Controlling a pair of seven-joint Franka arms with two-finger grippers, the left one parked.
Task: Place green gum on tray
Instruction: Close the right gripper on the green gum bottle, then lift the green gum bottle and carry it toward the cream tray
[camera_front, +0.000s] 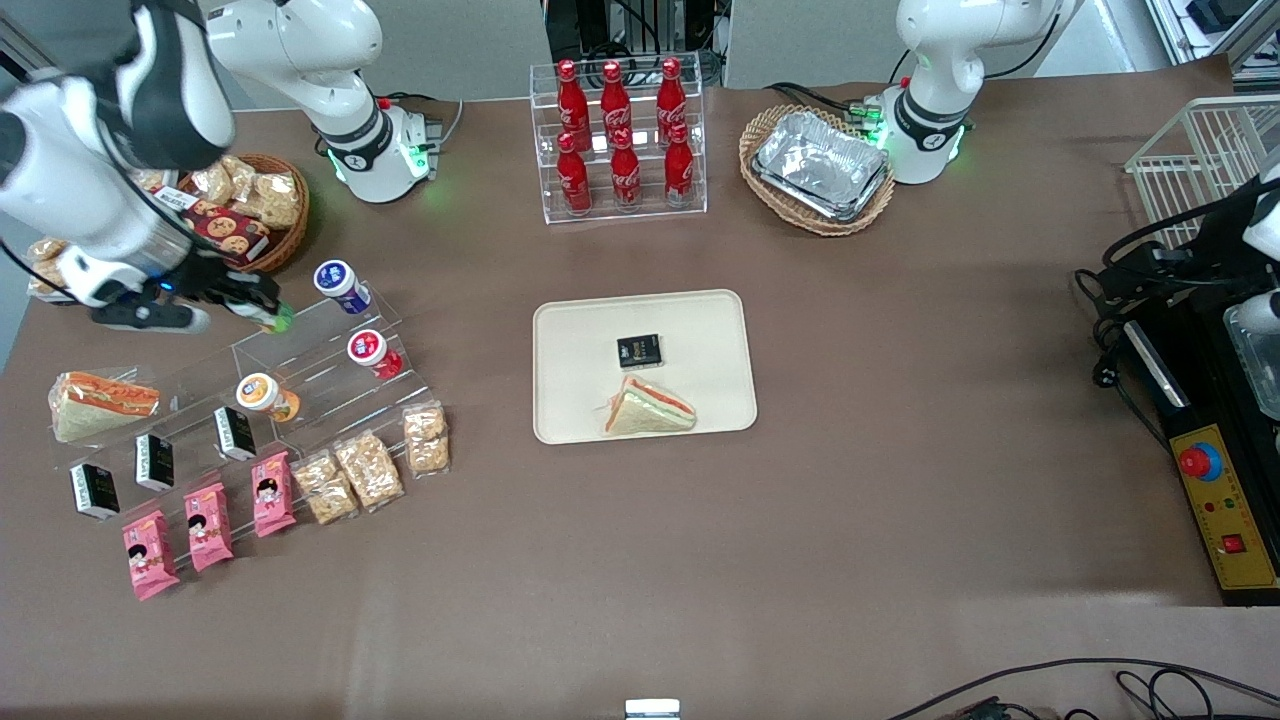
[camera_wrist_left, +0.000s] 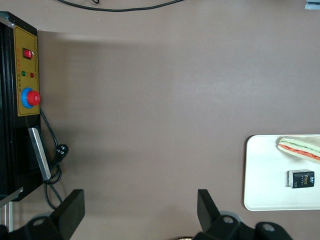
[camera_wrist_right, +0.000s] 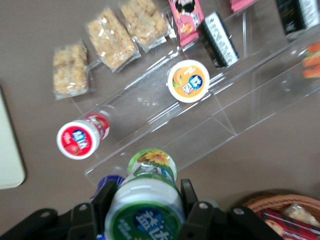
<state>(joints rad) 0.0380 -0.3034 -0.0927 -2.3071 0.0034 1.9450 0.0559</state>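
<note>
The green gum (camera_front: 283, 320) (camera_wrist_right: 148, 200), a small green bottle with a green-and-white lid, is held between the fingers of my right gripper (camera_front: 262, 309) (camera_wrist_right: 147, 202), which is shut on it. It hangs over the upper step of a clear acrylic stand (camera_front: 300, 375), beside the blue-lidded bottle (camera_front: 340, 283). The cream tray (camera_front: 580, 340) lies mid-table, toward the parked arm from the stand. On it are a black packet (camera_front: 638, 350) and a sandwich (camera_front: 650, 408).
The stand also carries a red-lidded bottle (camera_front: 370, 350), an orange-lidded bottle (camera_front: 262, 393), black packets, pink packs and cracker bags. A wicker snack basket (camera_front: 250, 210) sits close to the gripper. The cola rack (camera_front: 620, 140) and a basket of foil trays (camera_front: 820, 165) stand farther back.
</note>
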